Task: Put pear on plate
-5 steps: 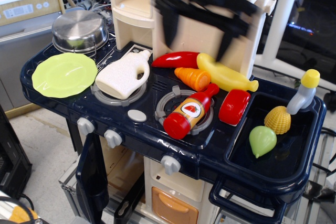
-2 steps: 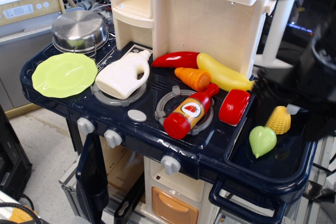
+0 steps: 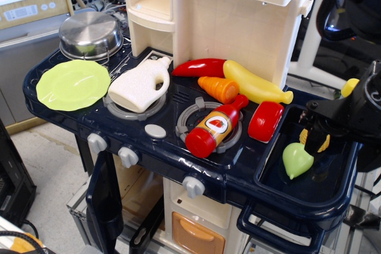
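observation.image: approach step, gripper spread open just above the pear in the sink at right, nothing pinched; next it needs to drop, clamp the pear, then carry across to the plate far left.

One pear, one plate, one pot. One jug, one ketchup bottle, one carrot. One banana.

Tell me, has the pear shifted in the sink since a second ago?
No. The pear lies at the same spot in the sink basin, just below the corn.
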Motion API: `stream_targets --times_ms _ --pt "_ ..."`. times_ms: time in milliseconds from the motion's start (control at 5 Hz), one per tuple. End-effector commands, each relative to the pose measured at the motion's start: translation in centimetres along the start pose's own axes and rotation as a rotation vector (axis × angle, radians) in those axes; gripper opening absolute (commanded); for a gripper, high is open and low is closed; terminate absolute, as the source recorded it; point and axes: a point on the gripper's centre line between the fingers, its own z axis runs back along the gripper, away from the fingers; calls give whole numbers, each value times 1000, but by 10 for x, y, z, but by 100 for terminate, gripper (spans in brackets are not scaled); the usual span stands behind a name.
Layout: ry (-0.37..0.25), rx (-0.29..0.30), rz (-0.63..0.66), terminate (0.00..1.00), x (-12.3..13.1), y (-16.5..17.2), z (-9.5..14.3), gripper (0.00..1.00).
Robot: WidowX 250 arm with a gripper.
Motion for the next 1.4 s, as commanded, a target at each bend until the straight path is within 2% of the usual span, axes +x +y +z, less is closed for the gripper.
stream_targets --times_ms 0,200,400,600,800,1000,1200 --pt "-48 3 -23 0 16 5 -10 100" --pt "-104 48 -23 0 14 15 -26 100" --pt "-106 20 -29 0 13 24 -41 100" --pt "-63 -14 -1 0 12 23 -51 0" --pt "-34 -26 16 0 13 19 -46 0" --pt "60 68 60 0 7 13 6 0" --pt "133 156 84 0 6 38 55 0"
